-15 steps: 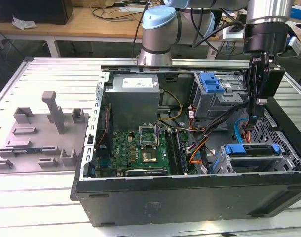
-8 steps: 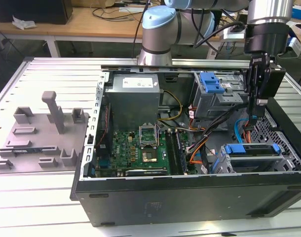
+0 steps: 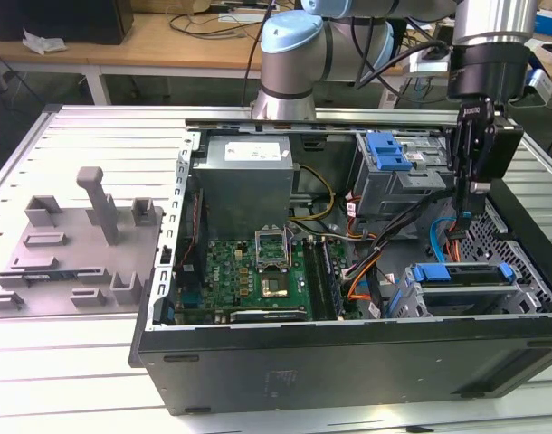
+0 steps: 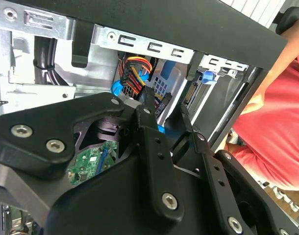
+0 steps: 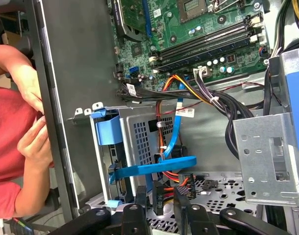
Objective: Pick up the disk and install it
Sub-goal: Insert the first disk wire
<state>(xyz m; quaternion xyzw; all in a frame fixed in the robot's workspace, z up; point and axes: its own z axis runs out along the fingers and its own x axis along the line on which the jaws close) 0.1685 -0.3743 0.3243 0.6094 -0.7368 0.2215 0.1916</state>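
The disk (image 3: 461,273) sits in the drive cage at the lower right corner of the open computer case, its bright blue carrier along the top edge. In the first wrist view the disk's blue carrier (image 5: 154,166) frames the perforated grey cage wall. My gripper (image 3: 469,212) hangs tilted above the cage, a short way over the disk, with orange and blue cables beside it. In both wrist views its black fingers (image 4: 144,122) stand slightly apart. A black cable connector is held between the fingertips of the gripper (image 5: 160,196).
A grey power supply (image 3: 244,181) and green motherboard (image 3: 258,271) fill the case's left half. A blue latch (image 3: 387,149) tops the rear cage. A grey fixture plate (image 3: 77,244) lies left of the case. A person in a red shirt (image 5: 7,122) stands by the case wall.
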